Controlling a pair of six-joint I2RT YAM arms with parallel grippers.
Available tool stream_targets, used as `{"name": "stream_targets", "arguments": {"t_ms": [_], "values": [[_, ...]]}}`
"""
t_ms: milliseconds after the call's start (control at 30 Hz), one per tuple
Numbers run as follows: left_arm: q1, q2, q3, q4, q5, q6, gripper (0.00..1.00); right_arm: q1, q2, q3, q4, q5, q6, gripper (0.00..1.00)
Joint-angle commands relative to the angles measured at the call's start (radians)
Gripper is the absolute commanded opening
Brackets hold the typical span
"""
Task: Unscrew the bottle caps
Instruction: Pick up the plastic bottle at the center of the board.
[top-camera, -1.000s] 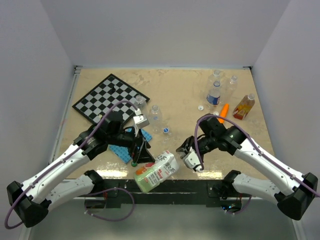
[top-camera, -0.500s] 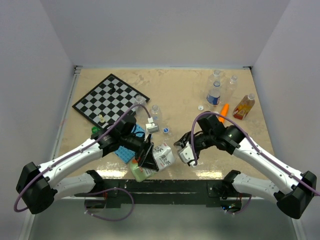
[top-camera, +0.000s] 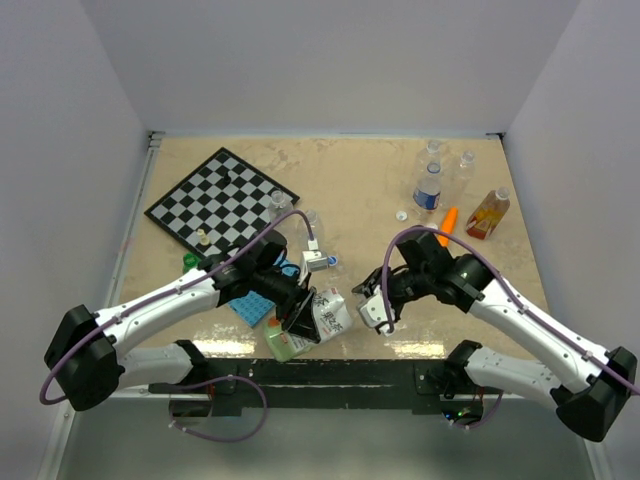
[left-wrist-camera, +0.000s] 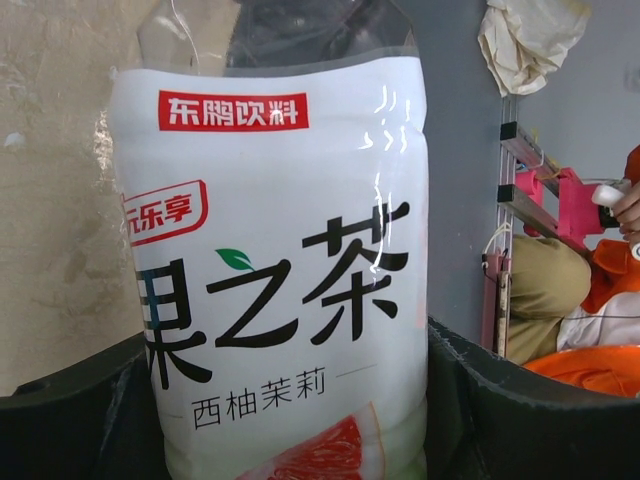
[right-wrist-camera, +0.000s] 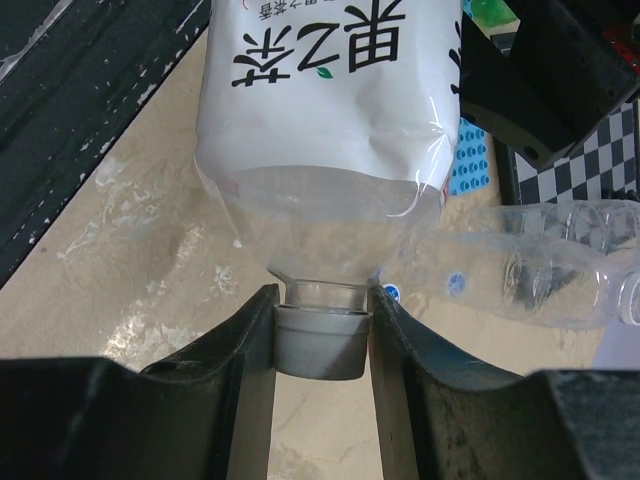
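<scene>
Clamping the grey round plastic cap (right-wrist-camera: 320, 345) near the table's 6 o'clock edge, the right gripper (right-wrist-camera: 320, 305) pinches it from both sides. The left gripper (left-wrist-camera: 290, 350) flanks the glossy white-labelled clear plastic bottle (left-wrist-camera: 280, 250); whether it presses cannot be told. In the right wrist view a crinkled clear bottle (right-wrist-camera: 530, 270) lies at the cap's 3 o'clock. The black-and-white chequered board (top-camera: 220, 197) sits at 10 o'clock.

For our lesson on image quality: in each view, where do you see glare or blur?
Left wrist view: glare streaks on the bottle, print sharp. Right wrist view: grey cap crisp, shine on the bottle's clear shoulder. Top view: evenly lit, near edge of table shiny.
</scene>
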Motion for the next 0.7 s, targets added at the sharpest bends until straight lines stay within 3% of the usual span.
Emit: {"name": "stream_targets", "arguments": {"t_ms": [0,133,367,467,667], "values": [[-0.012,-0.001,0.028,-0.025,-0.052,0.081,0.0,0.001,-0.042,0.019,0.05,-0.038,0.076,0.14],[-0.012,-0.016,0.027,0.001,-0.066,0.09,0.0,-0.02,-0.068,0.03,0.056,-0.057,0.128,0.41],[-0.012,-0.05,0.03,0.059,-0.135,0.125,0.0,-0.1,-0.117,0.042,0.045,-0.09,0.209,0.69],[-0.013,-0.073,0.039,0.07,-0.19,0.193,0.0,-0.151,-0.137,0.061,0.007,-0.072,0.245,0.87],[-0.015,-0.099,0.06,0.084,-0.305,0.36,0.0,-0.214,-0.212,0.093,-0.022,0.009,0.332,0.94]]}}
